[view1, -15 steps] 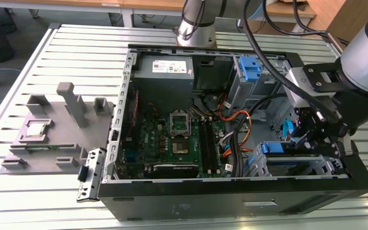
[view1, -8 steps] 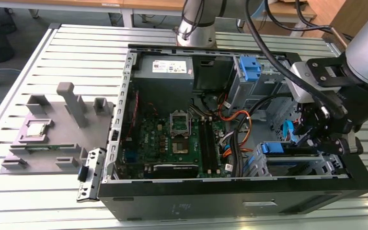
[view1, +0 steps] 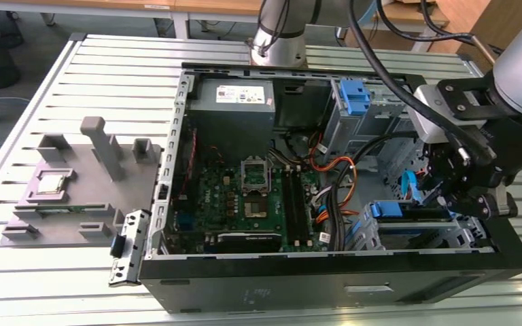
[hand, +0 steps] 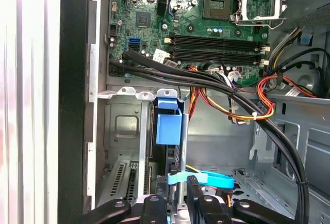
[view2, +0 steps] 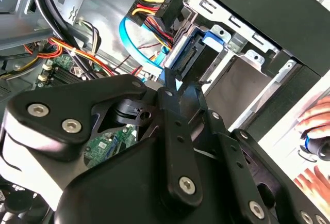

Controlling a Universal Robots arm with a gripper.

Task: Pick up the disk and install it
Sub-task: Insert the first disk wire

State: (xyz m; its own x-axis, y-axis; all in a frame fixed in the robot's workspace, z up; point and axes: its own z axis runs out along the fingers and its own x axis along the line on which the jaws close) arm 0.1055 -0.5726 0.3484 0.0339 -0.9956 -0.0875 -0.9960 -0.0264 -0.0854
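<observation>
Far on the exterior view's left, a grey fixture block (view1: pixel 79 187) sits on the slatted table (view1: pixel 25 122), carrying upright posts and a small square chip. A detached metal bracket (view1: pixel 127 246) leans just beside the open black computer case (view1: pixel 334 282). Inside the case lies a green motherboard (view1: pixel 252 200), and above it is a grey box with a white label (view1: pixel 234 95). Black cables and orange, red and yellow wires (view1: pixel 338 180) run on toward the exterior view's right. A blue bracket (view1: pixel 355 95) stands in the upper metal cage. The disk (view1: pixel 404 211) sits in the lower drive cage (view1: pixel 415 238), in the case's corner nearest the arm. What shows of it is mostly its blue plastic carrier frame, seen edge-on, with a blue tab (hand: pixel 169 126) standing out in the first wrist view. The cage walls hide most of its face. It stands on edge in the cage, and its long axis runs roughly across the exterior view from left to right. A light blue flat cable (view2: pixel 135 53) curves just beside its connector end in the second wrist view. The gripper (view1: pixel 459 198) hangs directly over the disk's end, very close to it. It is partly open.
</observation>
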